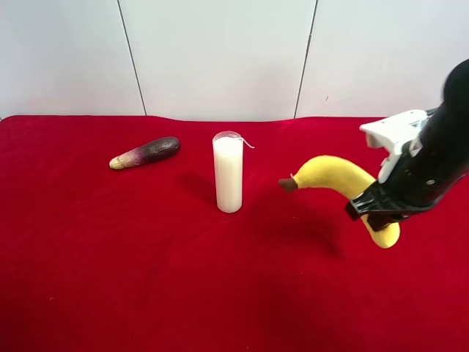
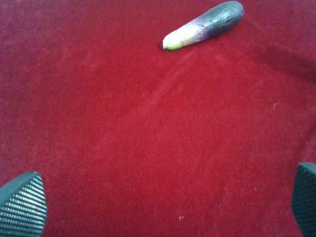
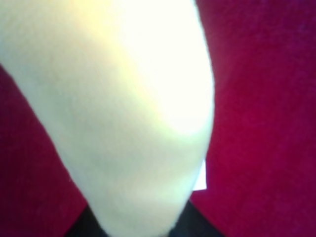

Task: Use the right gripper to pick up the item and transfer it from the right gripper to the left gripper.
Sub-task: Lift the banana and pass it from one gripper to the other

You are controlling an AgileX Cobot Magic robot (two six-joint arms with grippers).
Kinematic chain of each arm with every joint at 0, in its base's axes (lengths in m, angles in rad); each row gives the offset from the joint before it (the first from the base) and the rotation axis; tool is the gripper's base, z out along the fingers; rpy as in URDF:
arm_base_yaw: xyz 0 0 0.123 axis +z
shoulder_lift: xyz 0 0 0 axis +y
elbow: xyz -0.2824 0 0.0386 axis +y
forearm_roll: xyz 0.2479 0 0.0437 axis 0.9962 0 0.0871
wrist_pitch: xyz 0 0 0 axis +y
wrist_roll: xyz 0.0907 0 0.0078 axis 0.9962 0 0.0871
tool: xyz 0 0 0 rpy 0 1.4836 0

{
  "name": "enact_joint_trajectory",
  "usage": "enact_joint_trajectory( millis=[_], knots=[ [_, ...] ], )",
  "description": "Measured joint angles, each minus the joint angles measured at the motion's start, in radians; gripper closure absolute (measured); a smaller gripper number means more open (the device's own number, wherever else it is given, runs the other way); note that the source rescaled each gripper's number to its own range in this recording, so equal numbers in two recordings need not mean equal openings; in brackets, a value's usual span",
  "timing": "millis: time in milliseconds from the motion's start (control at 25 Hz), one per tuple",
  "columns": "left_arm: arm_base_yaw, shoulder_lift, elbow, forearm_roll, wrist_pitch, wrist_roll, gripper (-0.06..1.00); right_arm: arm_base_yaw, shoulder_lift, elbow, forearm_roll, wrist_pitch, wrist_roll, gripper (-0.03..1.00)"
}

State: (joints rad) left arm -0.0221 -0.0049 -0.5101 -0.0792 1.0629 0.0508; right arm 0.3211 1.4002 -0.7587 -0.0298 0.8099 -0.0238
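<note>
The item, a curved yellow plush banana (image 1: 333, 174) with a brown stem tip, hangs above the red cloth at the exterior high view's right. My right gripper (image 1: 375, 209), black with a white wrist bracket, is shut on its lower part. In the right wrist view the banana (image 3: 123, 113) fills the frame, with a bit of its white tag (image 3: 200, 178) showing. My left gripper (image 2: 163, 207) is open and empty, its ridged fingertips (image 2: 22, 207) wide apart above bare cloth. The left arm does not show in the exterior high view.
A tall white candle (image 1: 228, 172) stands upright mid-table, left of the banana's stem. A dark purple eggplant (image 1: 145, 152) lies at the back left; it also shows in the left wrist view (image 2: 205, 24). A red cloth (image 1: 146, 279) covers the table.
</note>
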Motion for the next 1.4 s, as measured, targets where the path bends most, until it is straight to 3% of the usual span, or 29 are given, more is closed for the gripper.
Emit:
enact_joint_trajectory(
  millis=[320,480,600,840,1120,1400],
  knots=[
    [0.0,0.115,-0.019,-0.067,0.008,0.058,-0.06,0.001,-0.189,0.001,0.038,0.082,-0.071,0.97],
    [-0.004,0.22,-0.06,-0.073,0.01,0.155,-0.06,0.001,-0.236,-0.016,0.072,0.125,-0.11,0.97],
    [-0.051,0.278,-0.082,-0.073,0.01,0.211,-0.06,0.001,-0.237,-0.089,0.099,0.168,-0.152,0.97],
    [-0.23,0.401,-0.131,-0.061,0.015,0.239,-0.06,0.022,-0.237,-0.202,0.119,0.176,-0.235,0.97],
    [-0.472,0.614,-0.272,0.032,0.013,0.244,-0.06,0.238,-0.169,-0.235,0.057,0.182,-0.234,0.97],
    [-0.679,0.831,-0.403,0.128,-0.005,0.246,-0.06,0.411,-0.017,-0.386,0.03,0.182,-0.216,0.97]
  ],
)
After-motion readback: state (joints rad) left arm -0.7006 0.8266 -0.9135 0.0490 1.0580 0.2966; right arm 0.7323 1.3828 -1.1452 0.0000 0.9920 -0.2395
